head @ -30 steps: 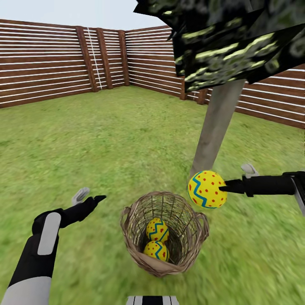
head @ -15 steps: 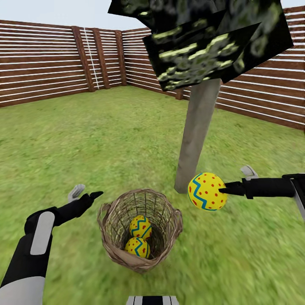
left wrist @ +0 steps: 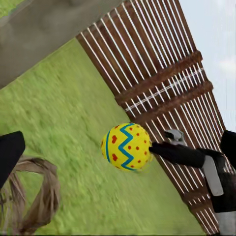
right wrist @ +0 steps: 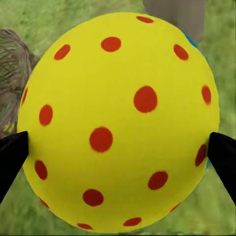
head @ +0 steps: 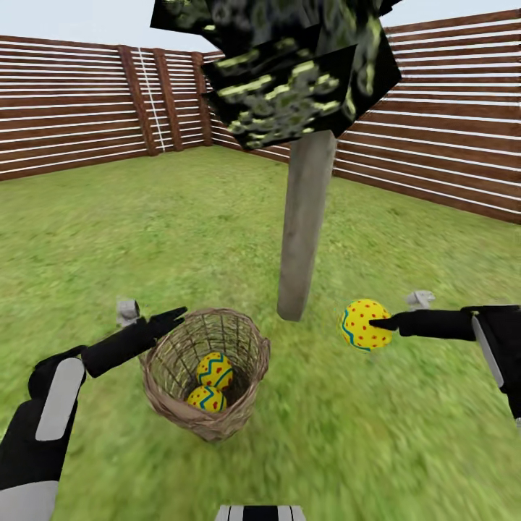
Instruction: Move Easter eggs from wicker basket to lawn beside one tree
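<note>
Easter eggs are split between two places. Two of them lie inside the wicker basket [head: 205,376], which sits on the lawn [head: 181,231] close in front of me at about 11 o'clock: one egg [head: 206,399] nearest me, the other egg [head: 215,370] touching it just behind. The basket is brown and woven, and its see-through sides let the grass show.

My left gripper [head: 148,323] reaches toward 11 o'clock and hovers just over the basket's far-left rim. It holds nothing; I cannot tell how far apart its fingers stand.

My right gripper [head: 382,323] is at about 1 o'clock, clamped on the third egg [head: 365,325], which hangs above the grass, apart from the basket. In the right wrist view the yellow, red-dotted egg [right wrist: 120,123] sits between my two dark fingertips [right wrist: 14,157], one pressed on each side. The left wrist view catches the same egg [left wrist: 127,146], with its blue zigzag band, at the tip of my right arm.

Just beyond the held egg, at 12 o'clock, stands the tree [head: 306,210], its grey-brown trunk leaning slightly, dark blotched foliage overhead. Its base is near both basket and egg.

Farthest off, a brown fence [head: 72,108] of horizontal slats encloses the garden.
</note>
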